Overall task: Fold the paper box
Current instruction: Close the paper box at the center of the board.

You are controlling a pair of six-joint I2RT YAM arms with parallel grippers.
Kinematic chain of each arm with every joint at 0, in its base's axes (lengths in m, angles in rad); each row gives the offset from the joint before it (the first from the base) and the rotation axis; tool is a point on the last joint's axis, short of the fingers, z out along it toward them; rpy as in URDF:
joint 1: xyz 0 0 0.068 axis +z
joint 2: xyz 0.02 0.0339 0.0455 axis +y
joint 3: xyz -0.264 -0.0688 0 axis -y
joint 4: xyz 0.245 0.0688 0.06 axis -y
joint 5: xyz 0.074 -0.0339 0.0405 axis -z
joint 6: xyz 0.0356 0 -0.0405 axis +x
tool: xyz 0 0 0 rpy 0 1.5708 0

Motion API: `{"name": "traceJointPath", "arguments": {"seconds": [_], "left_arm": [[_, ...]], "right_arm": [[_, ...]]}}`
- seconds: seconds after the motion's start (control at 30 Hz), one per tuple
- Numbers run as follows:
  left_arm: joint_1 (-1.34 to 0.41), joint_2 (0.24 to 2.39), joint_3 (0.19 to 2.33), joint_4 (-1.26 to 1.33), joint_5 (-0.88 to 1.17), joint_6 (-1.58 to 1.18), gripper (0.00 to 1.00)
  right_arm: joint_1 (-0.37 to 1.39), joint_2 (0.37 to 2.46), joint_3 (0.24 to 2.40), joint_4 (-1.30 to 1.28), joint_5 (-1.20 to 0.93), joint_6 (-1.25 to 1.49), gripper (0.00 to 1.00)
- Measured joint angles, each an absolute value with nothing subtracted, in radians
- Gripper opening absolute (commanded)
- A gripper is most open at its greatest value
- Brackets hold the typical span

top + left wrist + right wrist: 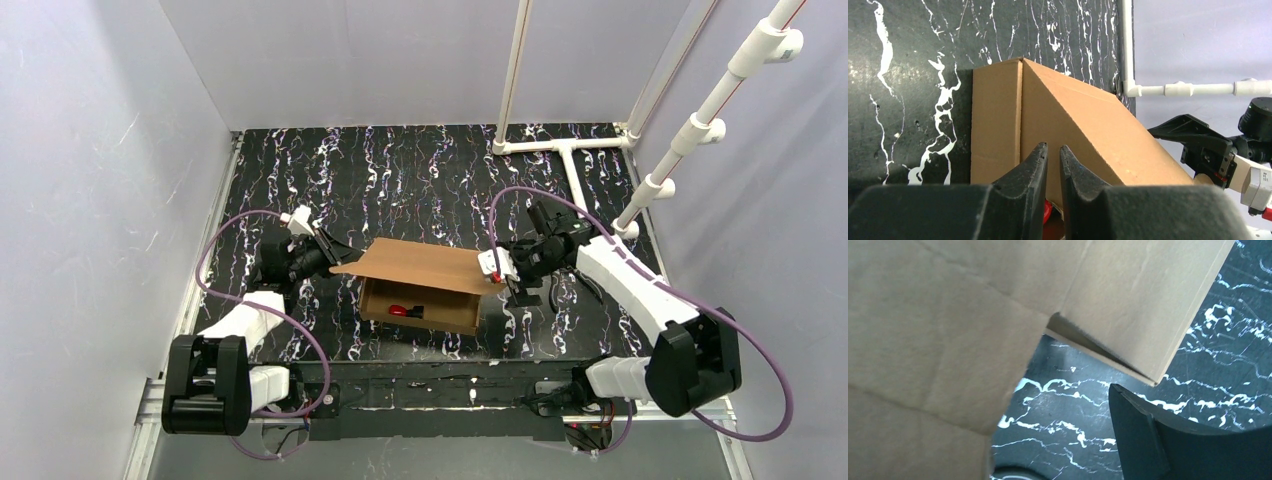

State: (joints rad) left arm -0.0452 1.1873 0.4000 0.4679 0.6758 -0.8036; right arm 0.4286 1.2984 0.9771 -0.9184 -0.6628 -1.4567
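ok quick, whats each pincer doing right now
left pincer: slightly open, holding nothing, beside the raised lid edge of the paper box
right pincer: open, holding nothing, at the lid's other end

Pale walls (100, 150) surround a black, white-streaked table (400, 170).

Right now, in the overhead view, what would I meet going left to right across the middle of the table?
left gripper → paper box → right gripper
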Motion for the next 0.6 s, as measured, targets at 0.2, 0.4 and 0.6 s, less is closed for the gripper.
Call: {"name": "traceJointPath", "arguments": {"seconds": [0.2,0.4,0.6], "left_arm": [[-0.045,1.143,0.400,0.361,0.644,-0.791,0.17],[-0.045,1.100,0.400,0.272,0.625,-0.760,0.17],[-0.042,1.069,0.414,0.146,0.565,-0.717,0.17]], "right_arm": [[0.421,1.235,0.937,-0.917,-0.622,-1.398,0.96],[0.376,1.211,0.933,-0.929,-0.601,-1.376,0.94],[0.326,1.191,0.967,-0.982,-0.545,-1.363,0.92]]}}
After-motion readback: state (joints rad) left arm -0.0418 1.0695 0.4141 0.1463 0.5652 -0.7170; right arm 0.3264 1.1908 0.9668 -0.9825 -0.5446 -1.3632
